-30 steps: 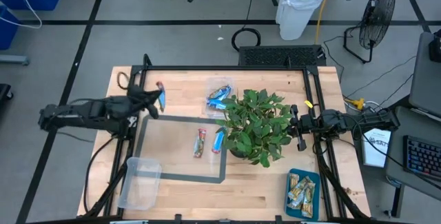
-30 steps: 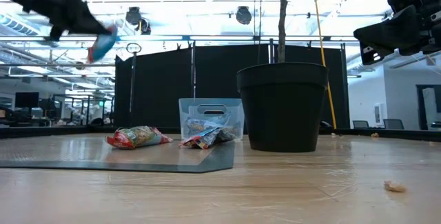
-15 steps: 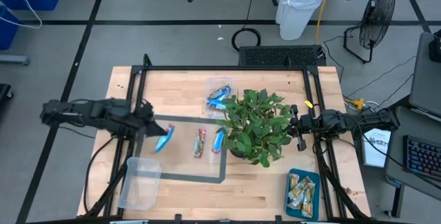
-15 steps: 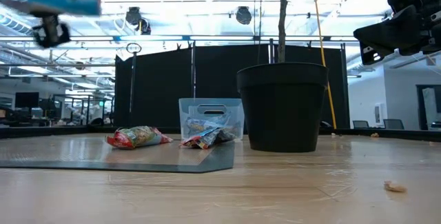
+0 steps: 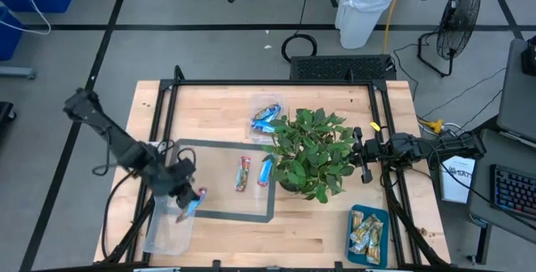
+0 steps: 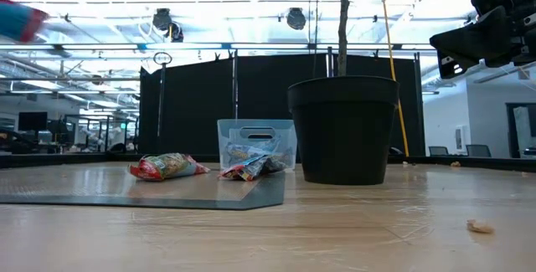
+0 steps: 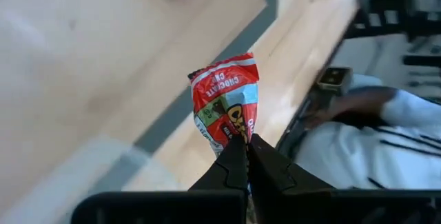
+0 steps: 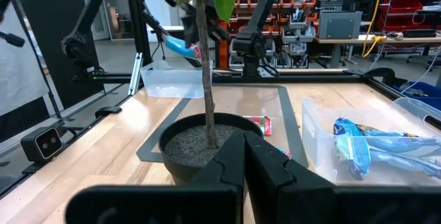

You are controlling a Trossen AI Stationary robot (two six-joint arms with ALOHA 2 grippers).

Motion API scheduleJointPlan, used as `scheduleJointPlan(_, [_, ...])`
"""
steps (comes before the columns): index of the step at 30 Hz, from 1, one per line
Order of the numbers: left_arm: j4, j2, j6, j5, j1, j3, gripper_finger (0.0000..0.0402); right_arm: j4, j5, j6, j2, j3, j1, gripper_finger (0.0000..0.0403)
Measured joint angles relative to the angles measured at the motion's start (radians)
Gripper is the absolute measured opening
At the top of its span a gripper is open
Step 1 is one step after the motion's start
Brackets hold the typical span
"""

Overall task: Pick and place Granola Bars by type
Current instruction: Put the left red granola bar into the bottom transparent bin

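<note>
The left gripper (image 5: pixel 186 198) hangs over the near-left of the desk (image 5: pixel 335 230), above the far edge of an empty clear plastic tub (image 5: pixel 167 226), its fingers (image 7: pixel 231 169) pinching the end of a red-and-blue wrapped granola bar (image 7: pixel 226 101). A red-wrapped bar (image 5: pixel 242 173) and a blue-wrapped bar (image 5: pixel 265 170) lie on the grey-bordered mat (image 5: pixel 219 214) just left of the potted plant (image 5: pixel 311 153), more blue bars fill the far clear tub (image 5: pixel 266 118), and green-and-beige bars sit in the teal tray (image 5: pixel 368 232) at the near right. The right gripper (image 5: pixel 362 150) waits beside the plant on the right, its fingers (image 8: pixel 227 169) pressed together and holding nothing.
</note>
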Motion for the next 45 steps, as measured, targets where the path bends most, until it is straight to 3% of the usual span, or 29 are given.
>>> scheduleJointPlan(5, [-0.236, 0.181, -0.266, -0.094, -0.158, 0.205, 0.0003, 0.000, 0.000, 0.000, 0.000, 0.000, 0.000, 0.0000])
scheduleJointPlan(9, [-0.452, 0.322, -0.466, -0.096, -0.233, 0.378, 0.0003, 0.000, 0.000, 0.000, 0.000, 0.000, 0.000, 0.0000])
scheduleJointPlan(14, [-0.653, 0.456, -0.713, -0.045, -0.286, 0.540, 0.0003, 0.000, 0.000, 0.000, 0.000, 0.000, 0.000, 0.0000])
scheduleJointPlan(19, [-0.710, 0.536, -0.906, 0.099, -0.299, 0.569, 0.0003, 0.000, 0.000, 0.000, 0.000, 0.000, 0.000, 0.0000])
scheduleJointPlan(23, [-0.702, 0.571, -0.923, 0.163, -0.298, 0.566, 0.0005, 0.000, 0.000, 0.000, 0.000, 0.000, 0.000, 0.0000])
scheduleJointPlan(34, [-0.803, 0.670, -0.893, 0.164, -0.331, 0.564, 0.0004, 0.000, 0.000, 0.000, 0.000, 0.000, 0.000, 0.0000])
scheduleJointPlan(45, [-0.775, 0.717, -0.896, 0.181, -0.338, 0.564, 0.0005, 0.000, 0.000, 0.000, 0.000, 0.000, 0.000, 0.0000])
